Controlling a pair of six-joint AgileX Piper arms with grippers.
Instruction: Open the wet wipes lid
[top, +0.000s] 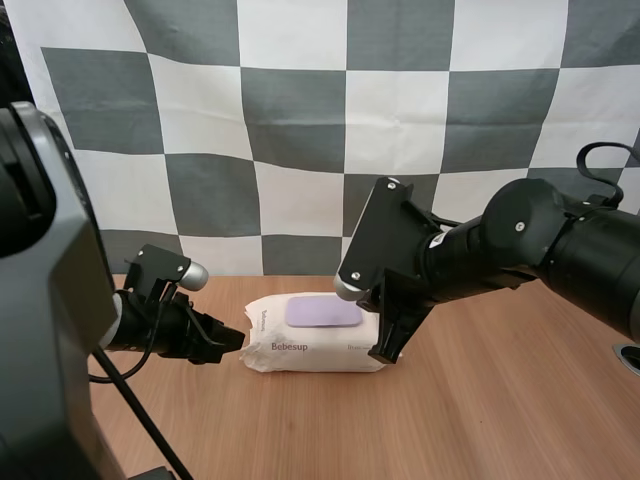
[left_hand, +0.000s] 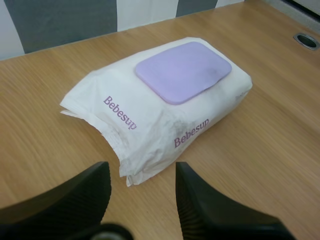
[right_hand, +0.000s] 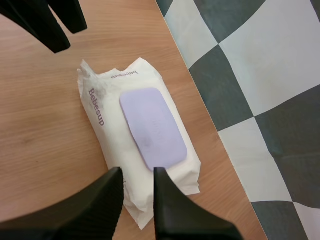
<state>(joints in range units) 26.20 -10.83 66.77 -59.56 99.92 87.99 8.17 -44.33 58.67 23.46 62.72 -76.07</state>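
The pack of wet wipes (top: 300, 347) is a soft, wrinkled white pouch with "Bebesup" printed in purple along its front side and again near one end. It lies flat on the wooden worktop (top: 480, 400), its long side running across the high view, with crimped seams at both ends. Its lid (top: 322, 311), a pale lilac rounded rectangle, sits on the top face, shut and flat against the pack.

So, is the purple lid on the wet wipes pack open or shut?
Shut. The purple lid lies flat against the wet wipes pack, no edge lifted in any view.
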